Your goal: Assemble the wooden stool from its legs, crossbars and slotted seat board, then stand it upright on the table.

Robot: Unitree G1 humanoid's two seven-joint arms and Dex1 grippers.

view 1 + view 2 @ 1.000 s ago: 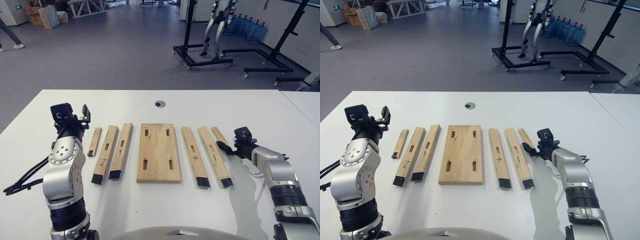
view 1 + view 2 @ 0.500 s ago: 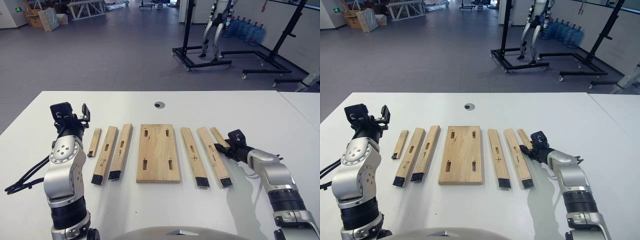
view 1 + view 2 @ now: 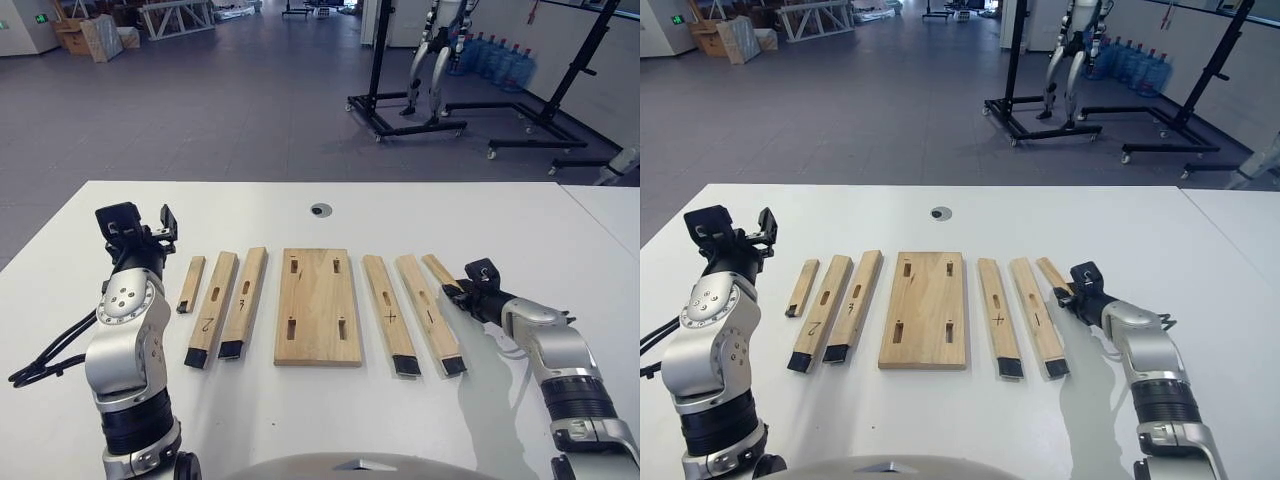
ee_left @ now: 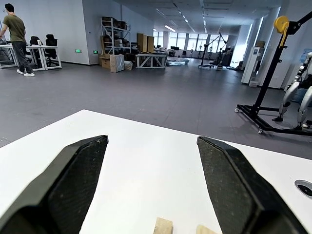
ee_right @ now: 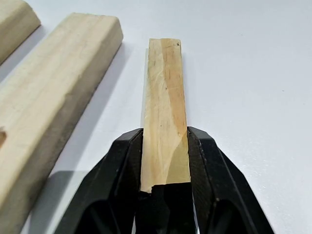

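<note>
Right gripper [image 5: 165, 141]: clamped on the near end of the short crossbar [image 5: 165, 87], which lies flat on the table [image 3: 520, 230] just beside the outermost right leg [image 3: 428, 311].
Left gripper [image 4: 151, 161]: spread wide, nothing held, raised near the far end of the left short crossbar [image 3: 189, 283].
Seat board [image 3: 318, 303]: flat in the middle, slots up, nothing joined yet.
Grip risk: held by one end only, so likely to pivot or slip on lifting.
Neighbour risk: a sideways swing could knock the adjacent leg askew.
Fit risk: a tilted bar could jam in a slot.
</note>
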